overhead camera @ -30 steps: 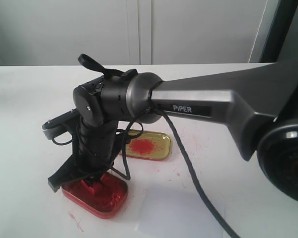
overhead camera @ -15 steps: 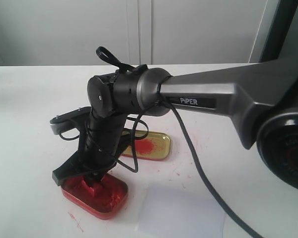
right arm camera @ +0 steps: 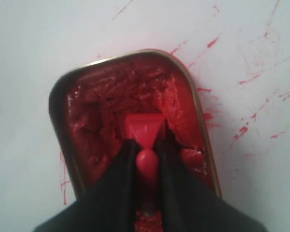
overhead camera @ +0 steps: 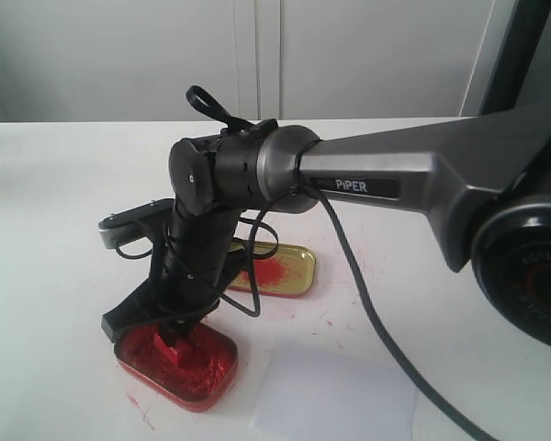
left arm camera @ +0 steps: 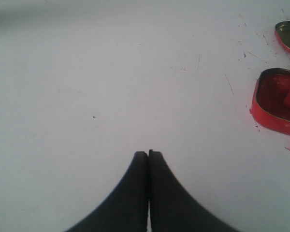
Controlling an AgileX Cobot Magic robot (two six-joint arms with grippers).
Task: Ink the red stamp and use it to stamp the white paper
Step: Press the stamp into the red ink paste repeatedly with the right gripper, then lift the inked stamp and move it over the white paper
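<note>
My right gripper (right arm camera: 146, 145) (overhead camera: 173, 329) is shut on the red stamp (right arm camera: 145, 133) (overhead camera: 172, 345), pinching its rounded knob. The stamp's square block sits just over or on the red paste inside the red ink tin (right arm camera: 87, 121) (overhead camera: 211, 367); whether it touches I cannot tell. The white paper (overhead camera: 335, 395) lies on the table at the front, to the right of the ink tin; no print shows on it. My left gripper (left arm camera: 148, 153) is shut and holds nothing, over bare table away from the ink tin (left arm camera: 275, 99).
A gold tin (overhead camera: 289, 266) (left arm camera: 287, 34) with a red smear lies behind the ink tin. Red ink streaks mark the white table (overhead camera: 55, 230) around the tins. The right arm (overhead camera: 422, 184) reaches across from the right.
The right gripper has stayed almost in place over the ink tin, and the stamp stays in its grip above the paste.
</note>
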